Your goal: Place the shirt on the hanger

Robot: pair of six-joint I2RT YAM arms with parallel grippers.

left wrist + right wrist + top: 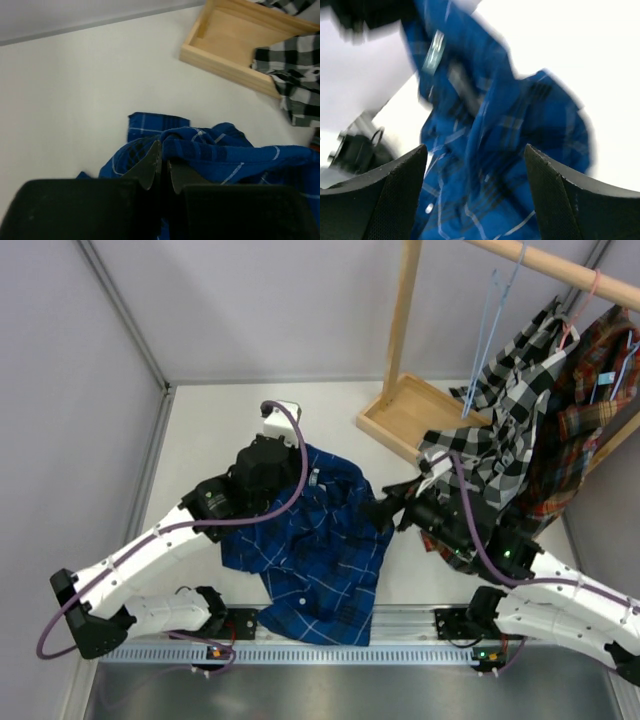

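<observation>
The dark blue plaid shirt lies crumpled on the white table between the two arms. It also shows in the left wrist view and, blurred, in the right wrist view. My left gripper is shut on a raised fold at the shirt's upper left edge. My right gripper is open at the shirt's right edge, its jaws wide apart with cloth seen between them. The light-blue wire hanger hangs empty on the wooden rail at the back right.
A wooden rack stands at the back right with a post, a rail and a tray base. A black-and-white checked shirt and a red-brown plaid shirt hang there, close to my right arm.
</observation>
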